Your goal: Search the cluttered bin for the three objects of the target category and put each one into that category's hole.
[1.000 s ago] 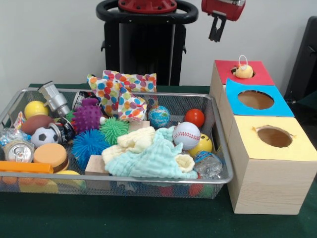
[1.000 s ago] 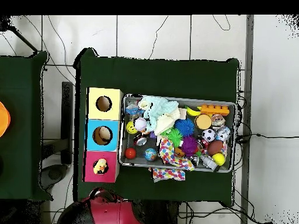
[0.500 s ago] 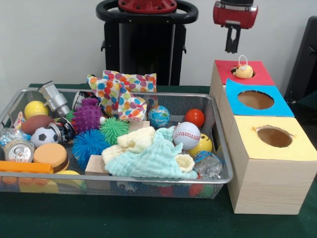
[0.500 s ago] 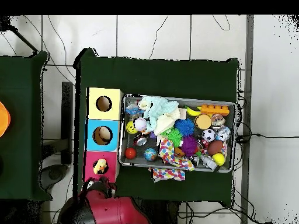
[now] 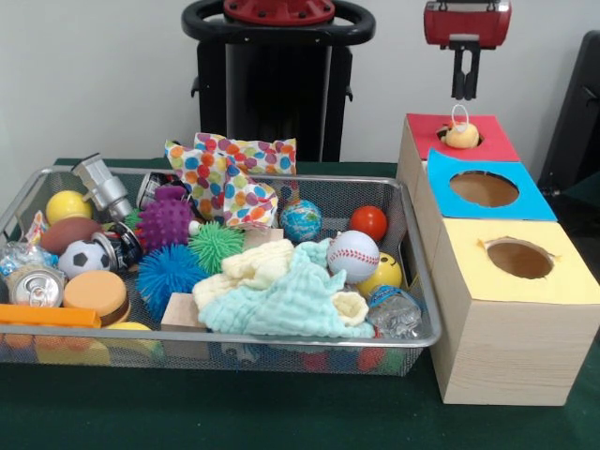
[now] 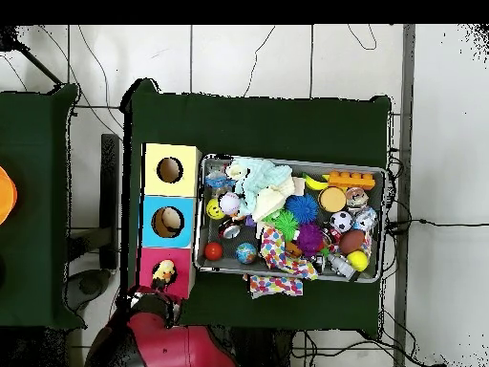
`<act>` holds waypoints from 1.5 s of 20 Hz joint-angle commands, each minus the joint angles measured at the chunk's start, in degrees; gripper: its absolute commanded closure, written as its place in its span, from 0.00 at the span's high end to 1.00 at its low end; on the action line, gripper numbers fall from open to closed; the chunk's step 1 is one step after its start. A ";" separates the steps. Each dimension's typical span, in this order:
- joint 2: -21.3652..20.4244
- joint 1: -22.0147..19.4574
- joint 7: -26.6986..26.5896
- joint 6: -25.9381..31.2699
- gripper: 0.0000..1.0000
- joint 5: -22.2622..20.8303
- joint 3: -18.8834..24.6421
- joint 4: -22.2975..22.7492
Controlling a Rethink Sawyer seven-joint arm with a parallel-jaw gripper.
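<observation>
A small orange-brown plush toy (image 5: 460, 136) with a white loop sits in the red-surround hole (image 5: 492, 141), its top sticking out; it also shows in the overhead view (image 6: 164, 271). My gripper (image 5: 465, 94) hangs straight above that toy, a little apart from it, shut and empty. In the overhead view the gripper (image 6: 155, 302) is at the near end of the red box (image 6: 149, 284). The wire mesh bin (image 5: 234, 339) lies left of the boxes, full of clutter. I see no other plush animal in it; any others are hidden.
The blue-surround hole (image 5: 485, 188) and the yellow-surround hole (image 5: 518, 258) follow the red one. The bin holds spiky balls (image 5: 167, 221), a baseball (image 5: 352, 255), pale cloths (image 5: 281, 295), a dotted bag (image 5: 230, 173) and a can (image 5: 33, 286).
My gripper has moved sideways to the right in the front view and now stands over the red hole. The plush toy and the bin's contents have not moved.
</observation>
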 commanded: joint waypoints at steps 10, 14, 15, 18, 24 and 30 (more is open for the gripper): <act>1.34 0.58 9.59 -0.17 0.00 3.91 3.37 1.20; 2.68 3.82 10.07 -1.26 0.00 4.67 0.14 -1.20; 2.74 5.22 10.23 -1.03 0.00 5.13 -1.29 -2.23; 2.41 7.04 10.14 -0.06 0.00 5.84 -3.37 -3.64; 4.76 9.00 10.30 -1.83 0.00 6.82 -5.73 -5.11; 6.55 8.63 10.71 -4.79 0.00 7.75 -6.64 -5.00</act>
